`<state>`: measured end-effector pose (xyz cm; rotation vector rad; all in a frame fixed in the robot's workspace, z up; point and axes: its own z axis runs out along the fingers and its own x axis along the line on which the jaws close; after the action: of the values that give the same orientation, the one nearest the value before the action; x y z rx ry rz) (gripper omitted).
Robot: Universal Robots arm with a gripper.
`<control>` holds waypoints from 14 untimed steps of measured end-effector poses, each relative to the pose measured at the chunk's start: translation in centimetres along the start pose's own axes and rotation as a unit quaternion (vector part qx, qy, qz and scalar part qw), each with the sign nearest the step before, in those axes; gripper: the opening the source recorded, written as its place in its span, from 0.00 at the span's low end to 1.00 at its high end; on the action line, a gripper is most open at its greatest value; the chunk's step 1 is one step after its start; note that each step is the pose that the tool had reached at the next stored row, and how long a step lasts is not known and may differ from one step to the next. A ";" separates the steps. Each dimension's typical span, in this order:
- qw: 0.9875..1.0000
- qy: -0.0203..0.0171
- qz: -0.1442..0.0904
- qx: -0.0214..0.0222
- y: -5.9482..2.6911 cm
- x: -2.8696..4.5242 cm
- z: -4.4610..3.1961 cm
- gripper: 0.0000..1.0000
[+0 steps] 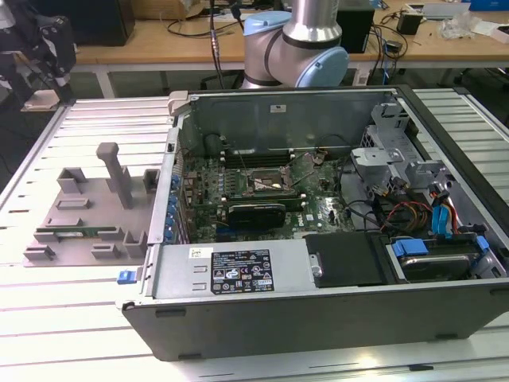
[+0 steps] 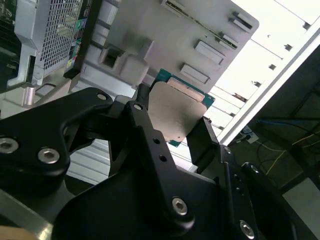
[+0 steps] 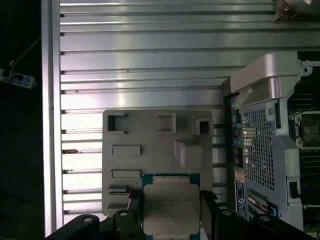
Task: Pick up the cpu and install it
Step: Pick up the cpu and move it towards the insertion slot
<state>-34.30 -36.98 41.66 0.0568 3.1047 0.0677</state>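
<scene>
Pointing down, the black claw (image 3: 171, 212) clamps the silver-topped square cpu (image 3: 170, 200) above the grey plastic tray (image 3: 150, 135), which lies at the exterior view's left of the open metal computer case (image 1: 318, 326).

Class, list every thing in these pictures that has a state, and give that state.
cpu, gripped, held above the tray.
hand, shut on the cpu.
case, open, lying on its side.
memory stick, lying in the tray.

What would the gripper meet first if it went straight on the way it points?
Probably the grey tray: the gripper, holding the cpu, points at it, so the cpu would touch first. How far off the tray lies is unclear.
</scene>
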 end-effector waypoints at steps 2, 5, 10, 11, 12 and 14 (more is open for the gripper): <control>1.000 0.000 0.000 0.000 0.02 -0.54 0.02 0.55; 1.000 0.000 0.000 0.000 0.04 -1.22 0.05 0.55; 1.000 0.000 0.000 0.000 0.07 -2.11 0.07 0.55; 1.000 0.000 0.000 0.000 0.08 -2.31 0.08 0.55; 1.000 0.000 0.000 0.000 0.09 -2.48 0.09 0.55; 1.000 0.000 0.000 0.000 0.11 -2.94 0.11 0.55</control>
<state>-31.35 -36.98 41.65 0.0569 3.1047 0.0677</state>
